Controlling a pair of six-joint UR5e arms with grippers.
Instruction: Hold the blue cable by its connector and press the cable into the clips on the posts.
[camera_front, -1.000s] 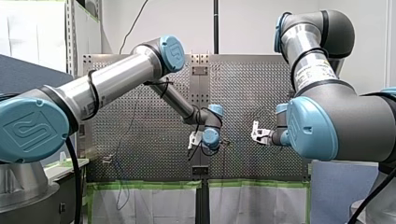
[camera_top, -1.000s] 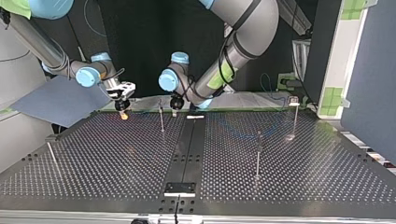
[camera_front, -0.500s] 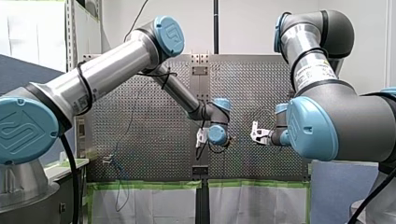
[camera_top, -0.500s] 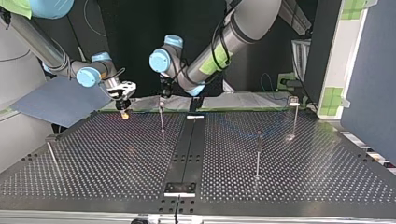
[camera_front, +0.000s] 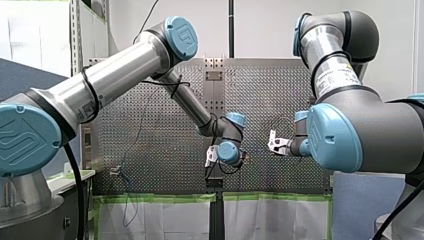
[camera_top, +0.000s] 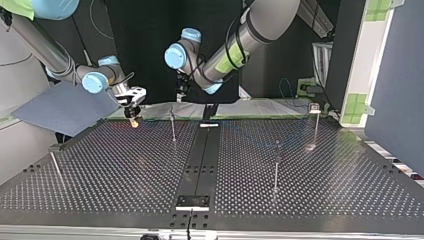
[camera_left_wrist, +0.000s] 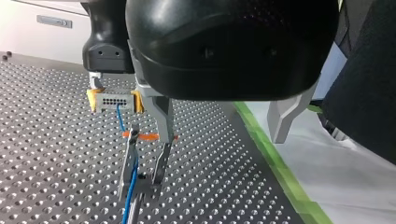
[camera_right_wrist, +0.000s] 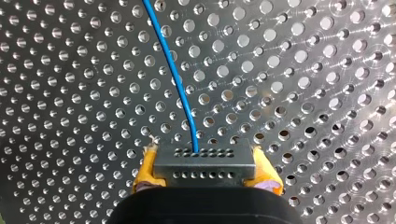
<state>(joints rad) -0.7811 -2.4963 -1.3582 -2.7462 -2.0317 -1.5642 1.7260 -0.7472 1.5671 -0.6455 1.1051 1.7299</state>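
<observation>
Blue cable (camera_right_wrist: 175, 74) leaves the grey connector (camera_right_wrist: 204, 158), which our right gripper (camera_right_wrist: 204, 170) pinches between its yellow pads (camera_right_wrist: 144, 170), low over the perforated desk (camera_right_wrist: 327, 70). In the left wrist view the cable runs from the connector down to a thin post (camera_left_wrist: 127, 163) and goes on along it. Our left gripper (camera_left_wrist: 224, 116) hangs over this post with its metal fingers (camera_left_wrist: 161, 112) spread apart, and they hold nothing. In the top view both grippers are at the desk's far edge, near each other.
</observation>
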